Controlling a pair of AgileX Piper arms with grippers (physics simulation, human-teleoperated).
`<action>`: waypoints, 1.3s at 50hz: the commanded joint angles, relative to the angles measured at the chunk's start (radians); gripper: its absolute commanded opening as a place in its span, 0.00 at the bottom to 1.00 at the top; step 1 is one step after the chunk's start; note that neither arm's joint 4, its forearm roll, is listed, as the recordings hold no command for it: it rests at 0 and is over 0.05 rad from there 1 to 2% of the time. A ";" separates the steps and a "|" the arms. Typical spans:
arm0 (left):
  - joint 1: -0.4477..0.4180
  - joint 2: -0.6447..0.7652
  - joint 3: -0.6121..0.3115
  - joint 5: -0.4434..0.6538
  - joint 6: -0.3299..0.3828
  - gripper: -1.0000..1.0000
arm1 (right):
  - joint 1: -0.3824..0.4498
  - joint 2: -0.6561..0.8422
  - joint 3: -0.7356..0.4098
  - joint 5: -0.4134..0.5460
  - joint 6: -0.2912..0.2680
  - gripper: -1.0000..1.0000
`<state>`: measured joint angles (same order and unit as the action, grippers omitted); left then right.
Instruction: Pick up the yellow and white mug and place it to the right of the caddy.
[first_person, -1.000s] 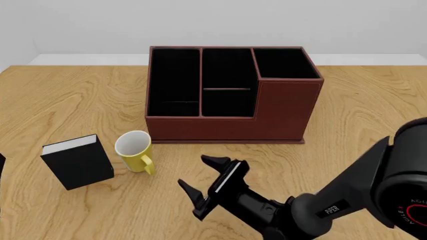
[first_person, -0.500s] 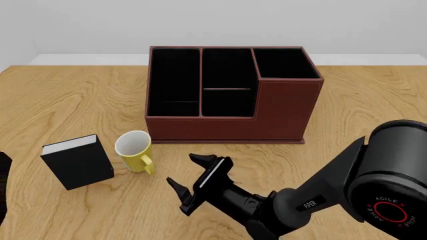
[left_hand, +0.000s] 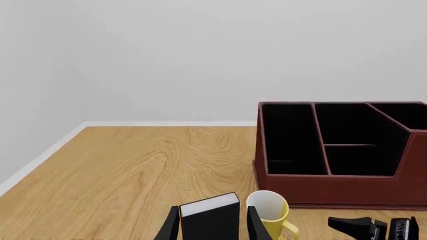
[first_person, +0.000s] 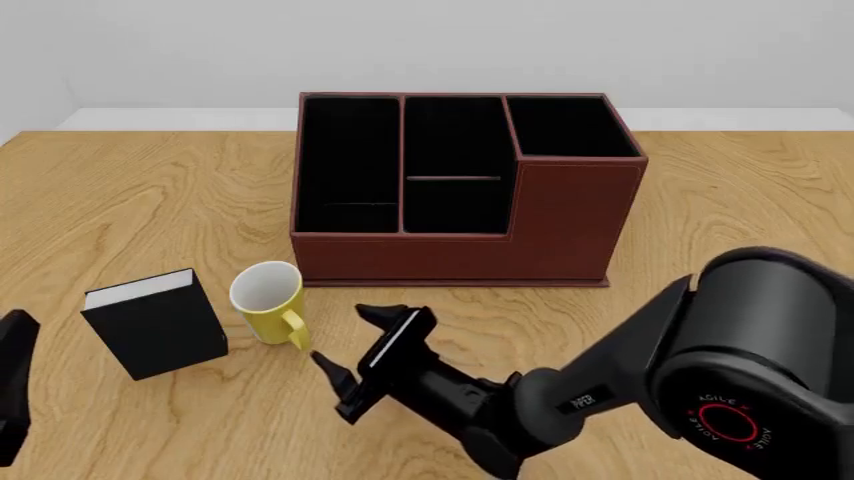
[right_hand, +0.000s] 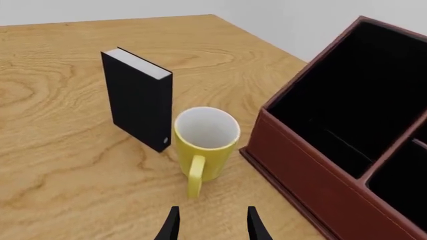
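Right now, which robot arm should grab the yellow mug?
The right one, probably. Its open right gripper sits just in front of the yellow and white mug, handle facing it. The left gripper hangs back at the table's edge, lined up with the black book.

**Your arms: matte black with small markings**

Your right arm (first_person: 694, 370) is matte black, built from thick rounded cylinders narrowing toward the wrist. A red ring logo with white AGILEX lettering marks its big joint cap (first_person: 721, 420), and a small white PIPER label sits on the forearm. The right gripper (first_person: 358, 350) carries black wedge fingers and a pale strip. Your left gripper (left_hand: 212, 225) shows black tapered fingers.
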<state>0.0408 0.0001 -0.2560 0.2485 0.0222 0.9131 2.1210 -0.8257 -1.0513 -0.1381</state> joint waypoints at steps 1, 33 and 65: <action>0.003 0.000 0.012 -0.011 -0.002 1.00 | 0.010 0.027 -0.058 0.037 -0.002 1.00; 0.034 0.000 0.045 -0.039 -0.013 1.00 | 0.031 0.124 -0.189 0.104 0.002 1.00; 0.052 0.001 0.048 -0.034 -0.008 1.00 | 0.045 0.199 -0.306 0.168 0.008 1.00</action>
<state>0.0879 0.0014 -0.2088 0.2132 0.0128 0.9543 2.2954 -1.0937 -0.9038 -0.1322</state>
